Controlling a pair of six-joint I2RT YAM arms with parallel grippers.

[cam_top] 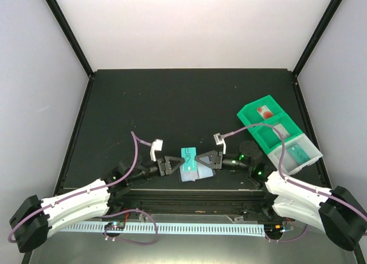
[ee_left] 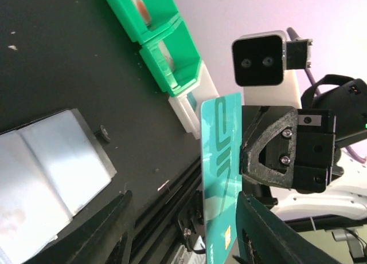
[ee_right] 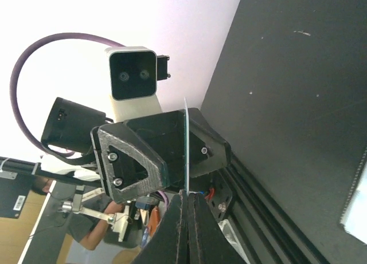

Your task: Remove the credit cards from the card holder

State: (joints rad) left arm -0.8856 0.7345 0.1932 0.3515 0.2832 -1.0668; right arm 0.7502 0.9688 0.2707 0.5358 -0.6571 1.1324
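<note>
A teal credit card (cam_top: 189,156) is held flat above the open card holder (cam_top: 189,173), between the two grippers, which face each other. My right gripper (cam_top: 202,159) is shut on it; in the right wrist view the credit card (ee_right: 186,144) shows edge-on, rising out of the pressed-together fingertips of the right gripper (ee_right: 186,198). My left gripper (ee_left: 184,198) stands open around the credit card (ee_left: 221,178), which is close to one finger (ee_left: 269,235) and far from the other. The card holder (ee_left: 46,161) lies flat with its pale lining up.
A green compartment tray (cam_top: 269,129) sits at the right, with a clear box (cam_top: 298,154) at its near end holding another teal card. In the left wrist view the green compartment tray (ee_left: 160,40) is at the top. The table's near edge rail runs just below the card holder.
</note>
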